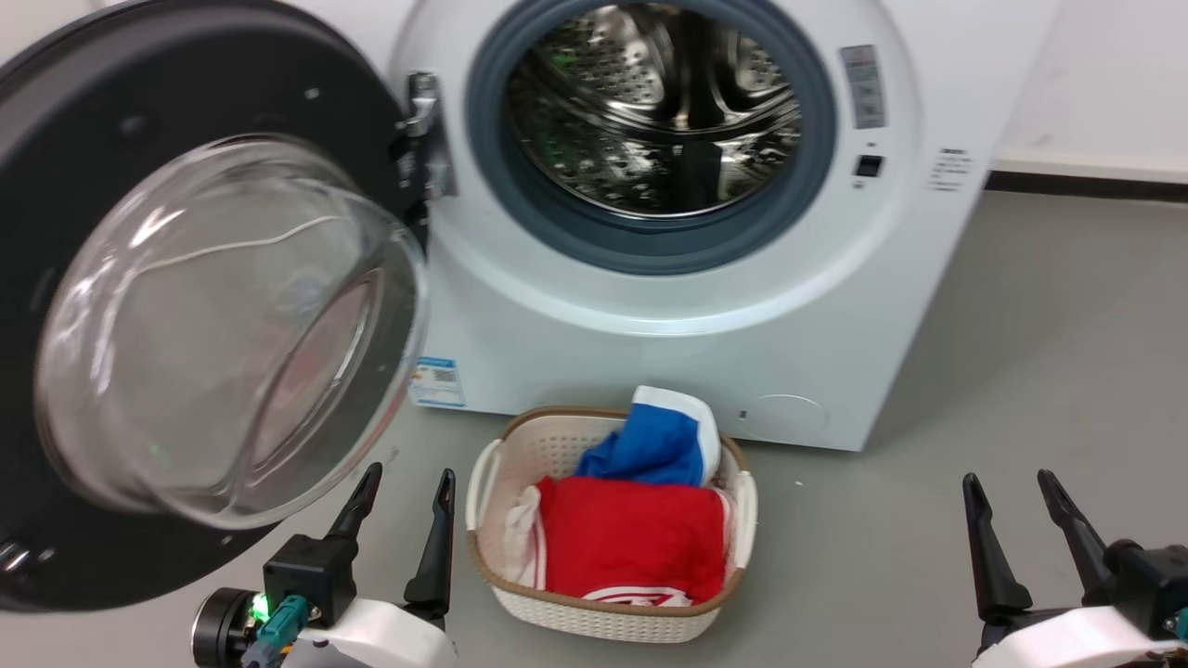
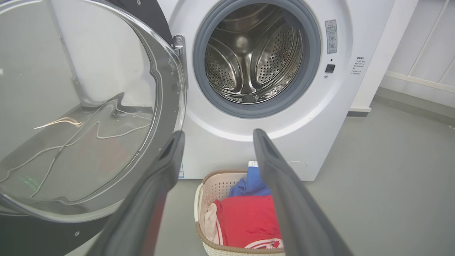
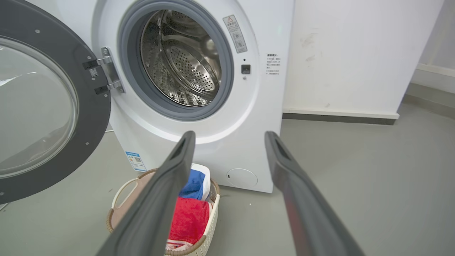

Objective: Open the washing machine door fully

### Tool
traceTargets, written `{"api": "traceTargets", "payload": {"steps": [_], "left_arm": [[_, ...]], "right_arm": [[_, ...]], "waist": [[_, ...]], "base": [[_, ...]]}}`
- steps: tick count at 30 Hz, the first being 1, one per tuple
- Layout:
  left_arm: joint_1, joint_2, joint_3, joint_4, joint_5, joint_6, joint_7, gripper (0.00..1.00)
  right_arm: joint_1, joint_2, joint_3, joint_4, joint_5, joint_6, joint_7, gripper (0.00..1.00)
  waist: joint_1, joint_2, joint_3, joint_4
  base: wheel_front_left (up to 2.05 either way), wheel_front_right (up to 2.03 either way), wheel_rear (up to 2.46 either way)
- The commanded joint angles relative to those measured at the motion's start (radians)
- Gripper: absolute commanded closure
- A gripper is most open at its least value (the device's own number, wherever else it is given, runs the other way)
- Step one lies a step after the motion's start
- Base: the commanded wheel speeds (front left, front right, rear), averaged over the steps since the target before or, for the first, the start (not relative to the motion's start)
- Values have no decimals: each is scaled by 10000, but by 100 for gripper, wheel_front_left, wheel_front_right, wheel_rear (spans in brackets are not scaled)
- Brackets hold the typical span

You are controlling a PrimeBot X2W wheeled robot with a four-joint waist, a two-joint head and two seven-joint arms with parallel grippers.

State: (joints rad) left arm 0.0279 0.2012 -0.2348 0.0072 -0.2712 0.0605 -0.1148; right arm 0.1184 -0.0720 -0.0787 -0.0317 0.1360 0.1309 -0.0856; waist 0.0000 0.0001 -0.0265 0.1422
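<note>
Dark-fingered left pincer (image 1: 412,473) stood wide, empty, tips just under the rim of the washing machine door (image 1: 223,315). Right pincer (image 1: 1009,478) wide too, holding nothing. Door hung swung out left of the steel drum (image 1: 650,111). Judged: last step; one more outward push on the rim, if the hinge (image 1: 422,121) allows. Laundry basket (image 1: 483,482) crowded the left pincer; bare floor (image 1: 1021,353) lay right.

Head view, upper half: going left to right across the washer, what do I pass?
washing machine door, swung open → metal hinge → steel drum → grey sticker → small printed label → white wall
</note>
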Motion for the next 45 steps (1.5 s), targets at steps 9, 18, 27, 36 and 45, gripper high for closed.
{"api": "traceTargets", "payload": {"steps": [9, 18, 27, 36, 45], "left_arm": [[-218, -37, -137, 480, 299, 270, -220, 0], [-151, 3, -26, 676, 152, 427, -349, 0], [-26, 70, 58, 629, 63, 576, -343, 0], [-115, 92, 5, 579, -7, 635, -340, 0], [35, -52, 53, 821, -668, 496, -201, 100]], "right_arm": [[-140, -365, 157, -30, 62, -1, 256, 0], [-130, -391, 132, -6, 124, -1, 250, 0], [-234, -340, 166, 35, 121, -1, 147, 0], [-111, -274, 216, 99, 69, -1, 71, 0], [-154, -225, 187, 487, 830, -2, 266, 100]], "waist": [[0, -1, -131, -1566], [0, -1, -85, -1675], [0, -1, -103, -1582], [0, -1, -115, -1470], [1, -1, -104, -1472]], "base": [[0, 0, 0], [0, 0, 0], [0, 0, 0], [0, 0, 0], [0, 0, 0]]}}
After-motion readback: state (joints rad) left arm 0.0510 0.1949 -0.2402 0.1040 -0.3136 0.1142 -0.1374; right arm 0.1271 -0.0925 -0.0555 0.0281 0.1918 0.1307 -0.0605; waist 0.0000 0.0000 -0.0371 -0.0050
